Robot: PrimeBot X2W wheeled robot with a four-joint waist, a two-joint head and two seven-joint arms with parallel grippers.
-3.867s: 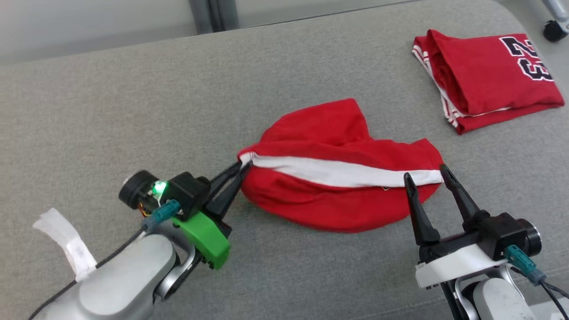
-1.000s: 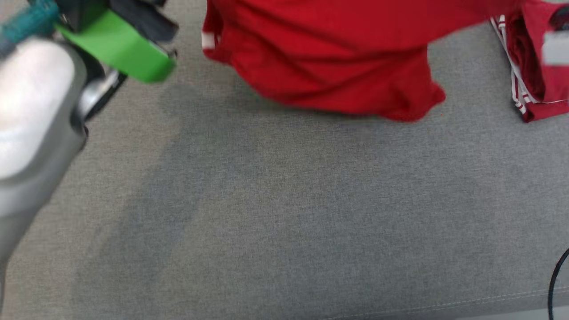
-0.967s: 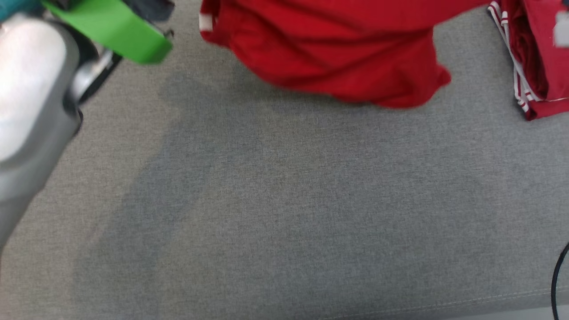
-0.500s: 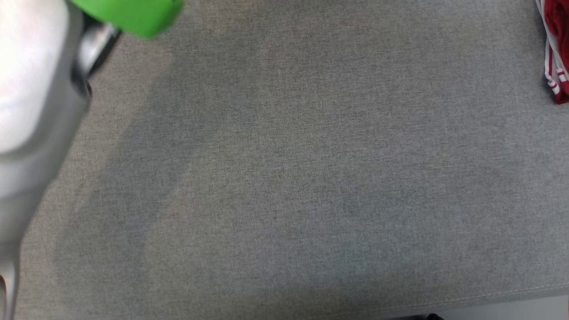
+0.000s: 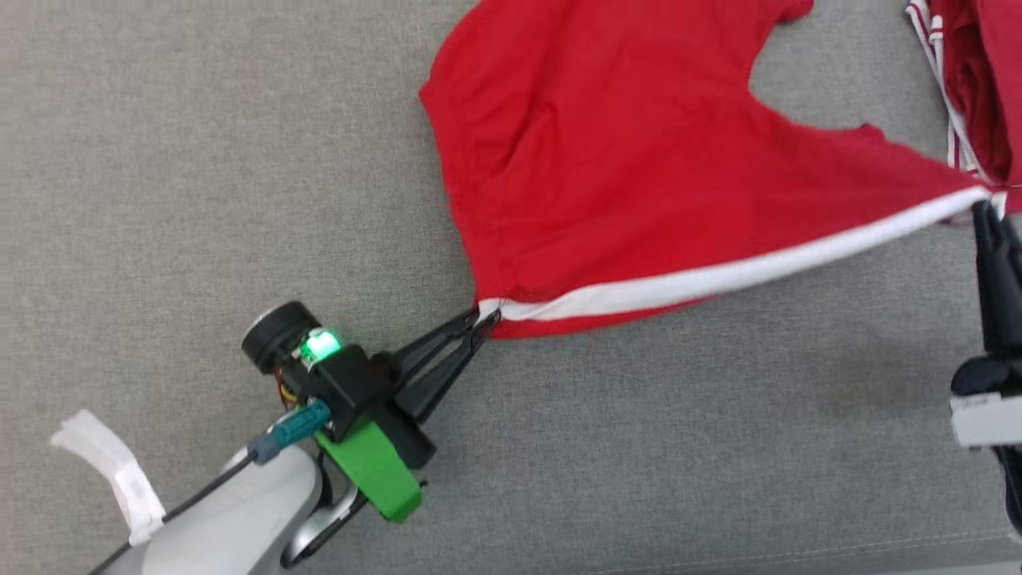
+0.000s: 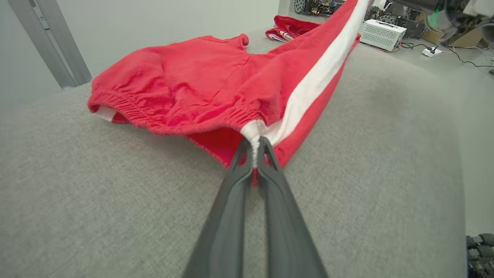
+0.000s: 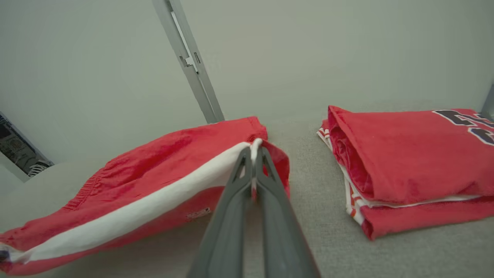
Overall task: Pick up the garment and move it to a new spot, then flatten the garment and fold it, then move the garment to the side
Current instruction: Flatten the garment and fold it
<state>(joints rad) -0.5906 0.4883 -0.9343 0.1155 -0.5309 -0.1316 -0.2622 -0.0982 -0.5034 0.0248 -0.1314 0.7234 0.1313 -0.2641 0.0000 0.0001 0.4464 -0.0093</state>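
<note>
Red shorts [image 5: 639,168] with a white side stripe lie spread on the grey cushion [image 5: 200,160], stretched between both grippers. My left gripper [image 5: 485,318] is shut on the waistband end of the stripe, near the middle of the head view. The left wrist view shows its fingertips [image 6: 247,146] pinching the shorts [image 6: 200,88] at the white stripe. At the right edge, my right gripper [image 5: 984,209] is shut on the leg-hem end of the stripe. The right wrist view has the shorts [image 7: 154,177] clamped at the hem in that gripper [image 7: 254,148].
A folded red jersey [image 7: 409,162] with dark numbers and striped trim lies just right of the right gripper, also at the top right [image 5: 970,80] of the head view. The cushion's front seam [image 5: 798,551] runs along the bottom. Equipment and cables [image 6: 386,33] sit beyond the cushion.
The shorts went from a bunched heap to being lifted and laid out stretched flat. The right gripper closed on the stripe's end. The head camera swung during the lift and now looks down again.
</note>
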